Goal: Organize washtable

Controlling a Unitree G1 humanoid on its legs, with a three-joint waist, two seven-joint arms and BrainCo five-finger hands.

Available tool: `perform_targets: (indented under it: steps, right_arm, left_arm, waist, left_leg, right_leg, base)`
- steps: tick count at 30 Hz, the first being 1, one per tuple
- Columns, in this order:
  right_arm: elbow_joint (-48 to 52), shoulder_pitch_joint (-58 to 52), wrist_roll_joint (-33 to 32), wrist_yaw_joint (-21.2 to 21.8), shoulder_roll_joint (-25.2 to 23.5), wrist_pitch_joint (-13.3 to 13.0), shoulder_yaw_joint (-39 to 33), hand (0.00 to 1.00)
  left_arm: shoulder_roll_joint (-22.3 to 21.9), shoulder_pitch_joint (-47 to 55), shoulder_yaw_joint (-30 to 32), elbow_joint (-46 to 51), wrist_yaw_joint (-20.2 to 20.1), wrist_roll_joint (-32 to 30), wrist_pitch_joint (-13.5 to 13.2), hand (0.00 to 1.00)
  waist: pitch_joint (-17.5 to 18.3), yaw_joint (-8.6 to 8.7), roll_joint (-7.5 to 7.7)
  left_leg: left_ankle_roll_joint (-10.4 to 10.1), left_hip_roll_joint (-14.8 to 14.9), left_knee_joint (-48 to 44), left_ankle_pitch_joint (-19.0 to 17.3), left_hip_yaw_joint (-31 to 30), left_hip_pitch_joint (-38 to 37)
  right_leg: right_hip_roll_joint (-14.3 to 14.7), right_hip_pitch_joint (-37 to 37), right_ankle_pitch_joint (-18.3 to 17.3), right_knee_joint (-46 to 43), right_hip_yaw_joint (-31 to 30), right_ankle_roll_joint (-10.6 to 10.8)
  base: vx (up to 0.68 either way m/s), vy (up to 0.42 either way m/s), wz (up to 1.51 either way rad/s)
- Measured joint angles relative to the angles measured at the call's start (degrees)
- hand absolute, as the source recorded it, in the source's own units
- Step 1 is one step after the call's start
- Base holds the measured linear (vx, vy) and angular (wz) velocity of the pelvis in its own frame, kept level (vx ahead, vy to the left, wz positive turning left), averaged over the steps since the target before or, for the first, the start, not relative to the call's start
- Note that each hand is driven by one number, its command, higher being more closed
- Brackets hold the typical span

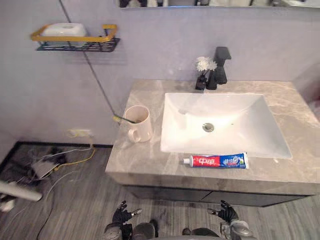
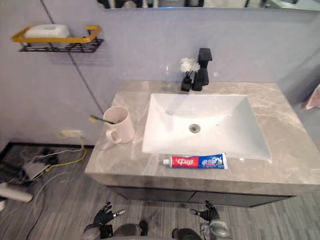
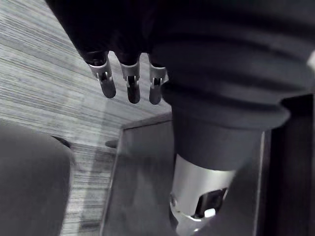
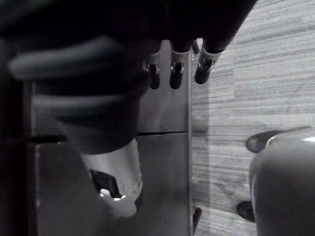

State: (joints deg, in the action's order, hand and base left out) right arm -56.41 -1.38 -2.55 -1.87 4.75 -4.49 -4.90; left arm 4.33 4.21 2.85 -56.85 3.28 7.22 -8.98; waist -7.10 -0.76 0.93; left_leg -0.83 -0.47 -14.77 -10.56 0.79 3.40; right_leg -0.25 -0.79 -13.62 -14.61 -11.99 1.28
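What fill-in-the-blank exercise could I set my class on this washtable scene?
1. The toothpaste tube lies on the countertop just in front of the ___.
2. The toothbrush rests inside the pale ___.
3. White ___ stand beside the black faucet.
4. The left hand and right hand hang below the countertop, open, holding ___.
Missing words: sink; mug; flowers; nothing.

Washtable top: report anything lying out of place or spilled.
The red, white and blue toothpaste tube lies loose on its side along the front of the grey marble counter, before the white basin. The yellow-green toothbrush sits tilted in the cream mug left of the basin. Nothing looks spilled.
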Motion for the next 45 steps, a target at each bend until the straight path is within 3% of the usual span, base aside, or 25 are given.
perform_targets:
  steps: [2, 4, 8, 13, 14, 15, 16, 17, 19, 21, 24, 26, 28, 33, 45]
  right_arm:
    - [-0.8, -0.2, 0.4, -0.5, 0.4, 0.5, -0.6, 0.0]
    - [-1.5, -0.5, 0.6, -0.6, 0.4, 1.0, -0.9, 0.0]
    - [-3.7, -1.0, 1.0, -0.5, 0.9, 1.1, -0.9, 0.0]
    - [-5.6, -2.6, 1.5, -0.4, 3.1, 1.7, -0.7, 0.0]
    - [-5.6, -2.8, 2.2, -0.4, 3.1, 1.8, -0.7, 0.0]
    - [-5.6, -2.9, 2.5, -0.4, 2.8, 1.9, -0.7, 0.0]
    - [-5.7, -2.9, 2.7, -0.4, 2.6, 2.2, -0.7, 0.0]
    - [-6.0, -3.4, 2.6, -0.7, 4.2, 2.3, -1.0, 0.0]
    - [-6.0, -3.8, 2.7, -0.5, 4.1, 2.4, -0.9, 0.0]
    - [-6.0, -3.3, 2.7, -0.3, 2.8, 2.2, -0.9, 0.0]
    - [-6.0, -3.0, 2.7, -0.3, 2.2, 1.5, -0.8, 0.0]
    - [-5.5, -2.7, 2.7, -0.3, 2.2, 0.9, -0.7, 0.0]
    - [-5.2, -2.1, 2.7, -0.3, 2.3, 0.8, -0.7, 0.0]
    - [-5.2, -3.4, 2.7, -0.3, 2.5, 0.9, -0.7, 0.0]
    - [-5.3, -3.3, 2.6, -0.3, 1.2, 0.9, -0.8, 0.0]
  left_arm:
    - [0.8, 1.3, -0.2, 0.0, 0.1, 0.0, -0.1, 0.0]
    - [1.9, 1.9, 0.0, -0.4, 0.7, 0.7, 1.5, 0.0]
    - [3.4, 3.7, -0.6, -1.3, 0.6, 0.8, 1.7, 0.0]
    - [2.5, 7.1, -0.7, -4.0, 0.6, 0.6, 1.9, 0.0]
    - [2.8, 7.5, -0.1, -4.5, 0.5, 0.6, 1.9, 0.0]
    - [3.1, 7.7, 0.0, -4.4, 0.5, 0.6, 1.9, 0.0]
    - [3.1, 7.8, 0.0, -4.4, 0.5, 0.6, 1.8, 0.0]
    - [2.5, 7.6, -0.7, -4.3, 0.4, 0.6, 1.6, 0.0]
    - [2.8, 7.5, -0.7, -3.4, 0.5, 0.6, 1.0, 0.0]
    - [3.4, 7.1, -0.6, -3.2, 0.5, 0.6, 0.6, 0.0]
    - [3.6, 6.8, -0.6, -3.2, 0.5, 0.6, 0.2, 0.0]
    - [3.9, 6.0, -0.6, -3.2, 0.5, 0.6, -0.3, 0.0]
    - [3.7, 5.0, -0.7, -3.5, 0.5, 0.6, -0.3, 0.0]
    - [2.8, 5.5, -1.3, -3.4, 0.4, 0.5, -0.4, 0.0]
    - [3.9, 6.7, -1.2, -3.3, 0.5, 0.5, -0.3, 0.0]
  waist:
    - [0.0, -0.14, -0.12]
    - [0.1, 0.13, -0.22]
    - [0.6, -0.1, -0.39]
    - [3.4, -0.23, -2.91]
    - [2.8, -0.45, -1.82]
    - [2.7, -0.56, -1.05]
    - [3.1, -0.63, -1.32]
    - [3.6, 0.05, -2.66]
    - [4.2, -0.52, -2.31]
    - [4.4, -0.43, -0.96]
    - [4.5, -0.4, -0.6]
    - [4.6, -0.4, -0.32]
    - [3.7, -0.07, 0.24]
    - [3.7, 0.0, -0.96]
    - [4.1, -0.06, 0.91]
  left_leg:
    - [0.0, -0.6, 1.2, 0.0, 1.5, -1.8]
    - [0.0, -0.7, 2.5, 0.0, 2.4, -3.9]
    - [0.0, -0.4, 3.9, 0.0, 2.5, -6.8]
    - [0.1, 0.6, 1.9, 0.1, 4.0, -9.4]
    - [0.5, 0.0, -5.3, -0.5, 3.9, -6.2]
    - [0.1, -0.7, -4.6, -2.0, 3.9, -5.6]
    - [0.9, -0.9, 1.3, -1.7, 3.6, -6.4]
    - [0.8, 0.4, 9.2, 6.2, 1.8, -6.8]
    - [0.8, 0.0, 9.3, 6.5, 2.2, -7.2]
    - [1.0, -0.2, 11.3, 7.4, 2.2, -8.0]
    - [1.3, -0.5, 14.5, 9.4, 2.2, -9.2]
    - [1.5, -1.2, 17.8, 11.5, 2.2, -10.1]
    - [1.4, -2.6, 20.7, 13.6, 1.5, -10.7]
    - [1.1, -2.3, 20.7, 13.7, 0.0, -9.9]
    - [1.4, -4.5, 20.7, 13.5, 0.1, -9.3]
  right_leg:
    - [-0.9, 0.9, 0.5, 1.1, -0.4, 0.8]
    - [-1.1, 2.7, 1.4, 2.7, -0.5, 2.1]
    - [-1.0, 4.2, 2.2, 3.1, -0.5, 2.7]
    - [-0.3, 7.3, 5.5, 4.6, -0.2, 2.4]
    - [-1.8, 8.9, 6.2, 4.6, -0.2, 2.2]
    - [-2.7, 9.3, 6.1, 4.7, -0.5, 2.2]
    - [-2.8, 9.4, 6.1, 4.7, -0.3, 2.2]
    - [-1.7, 9.3, 5.9, 4.6, 1.7, 3.1]
    - [-2.8, 9.5, 5.8, 4.6, 3.0, 3.3]
    - [-3.0, 9.4, 5.8, 4.9, 4.1, 3.3]
    - [-3.2, 9.1, 5.7, 5.4, 4.4, 3.3]
    - [-4.0, 8.8, 4.9, 6.3, 6.0, 2.9]
    - [-5.5, 8.5, 1.9, 6.6, 8.7, 2.8]
    - [-5.3, 8.6, 1.4, 7.1, 10.2, 3.0]
    - [-6.9, 9.1, 2.5, 9.3, 10.0, 4.2]
  base:
    - [0.23, 0.148, -0.42]
    - [0.21, 0.087, -0.24]
    - [0.15, 0.013, -0.24]
    - [0.12, -0.008, -0.26]
    - [0.09, -0.003, -0.23]
    - [0.09, -0.009, -0.16]
    - [0.04, 0.023, 0.1]
    - [0.03, 0.022, 0.11]
    - [0.0, 0.026, 0.02]
    - [-0.04, 0.008, -0.06]
    - [-0.13, -0.046, -0.1]
    - [-0.17, -0.084, -0.14]
    - [-0.22, -0.111, 0.09]
    - [-0.19, -0.023, 0.2]
    - [0.02, 0.026, 0.0]
